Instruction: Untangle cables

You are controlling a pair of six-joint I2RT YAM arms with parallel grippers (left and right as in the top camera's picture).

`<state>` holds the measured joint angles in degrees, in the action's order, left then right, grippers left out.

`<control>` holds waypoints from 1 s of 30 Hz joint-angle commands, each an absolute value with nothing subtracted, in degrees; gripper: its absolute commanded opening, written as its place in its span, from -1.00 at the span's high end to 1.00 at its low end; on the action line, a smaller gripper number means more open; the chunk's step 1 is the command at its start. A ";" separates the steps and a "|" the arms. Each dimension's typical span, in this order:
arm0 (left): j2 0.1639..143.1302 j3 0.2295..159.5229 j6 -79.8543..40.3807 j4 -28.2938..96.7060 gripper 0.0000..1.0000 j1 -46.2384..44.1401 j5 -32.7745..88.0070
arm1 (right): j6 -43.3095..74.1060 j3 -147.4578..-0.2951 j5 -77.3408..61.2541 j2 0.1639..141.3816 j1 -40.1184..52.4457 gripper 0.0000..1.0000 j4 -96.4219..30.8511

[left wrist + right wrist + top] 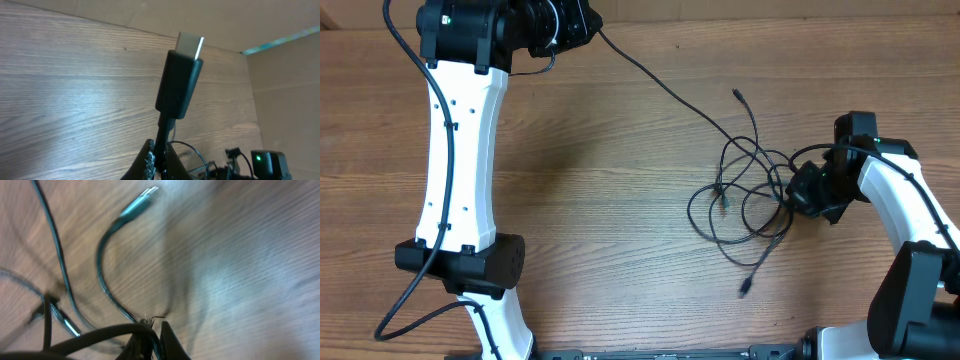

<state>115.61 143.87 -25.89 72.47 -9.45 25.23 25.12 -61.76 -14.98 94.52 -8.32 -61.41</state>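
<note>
The cables (720, 188) lie in a loose tangle of loops on the wooden table (620, 220), at about 3 o'clock in the overhead view. One free plug (738, 95) sticks out at 12 o'clock of the tangle, and another (744, 290) at 6 o'clock.

The left gripper (592, 28) sits at the table's far edge, near 12 o'clock, with its fingers closed on a long cable (665, 88). That cable's black plug (180, 82) stands up just past the fingertips, and the cord slants down toward 4 o'clock into the tangle.

The right gripper (796, 190) is at the tangle's 3 o'clock edge, touching the loops, with its jaws closed. Its wrist view is blurred. A strand runs right up to the fingertips (165, 340), but I cannot tell whether it is pinched. A third plug (140, 201) lies at 12 o'clock of them.
</note>
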 commanded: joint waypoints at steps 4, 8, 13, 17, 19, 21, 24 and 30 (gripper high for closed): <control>113.14 143.63 -24.18 71.83 0.89 -10.76 21.98 | 15.05 -69.82 -28.56 93.73 -8.84 0.92 -68.10; 113.14 141.47 -24.16 71.90 0.74 -12.97 21.56 | 12.97 -73.12 -37.60 92.55 -8.56 0.92 -68.40; 113.14 136.68 -24.21 71.79 0.28 -16.80 17.08 | 12.14 -73.38 -41.78 92.36 -6.35 0.93 -65.47; 113.14 132.68 -24.23 70.72 -0.25 -18.90 16.95 | 5.43 -73.38 -52.40 92.36 -5.78 0.93 -64.71; 113.14 130.93 -24.29 70.26 -0.39 -19.59 16.97 | 2.74 -73.38 -56.47 92.36 -5.78 0.93 -63.68; 113.14 129.29 -24.45 70.19 -0.43 -20.32 17.30 | 1.30 -73.38 -58.78 92.36 -5.78 0.92 -62.43; 113.14 126.96 -24.45 69.97 -0.46 -21.45 17.63 | -2.55 -73.38 -62.83 92.36 -5.78 0.92 -60.73; 113.14 122.76 -24.88 68.38 -0.54 -23.77 17.63 | -9.96 -73.38 -71.88 92.36 -5.78 0.76 -56.47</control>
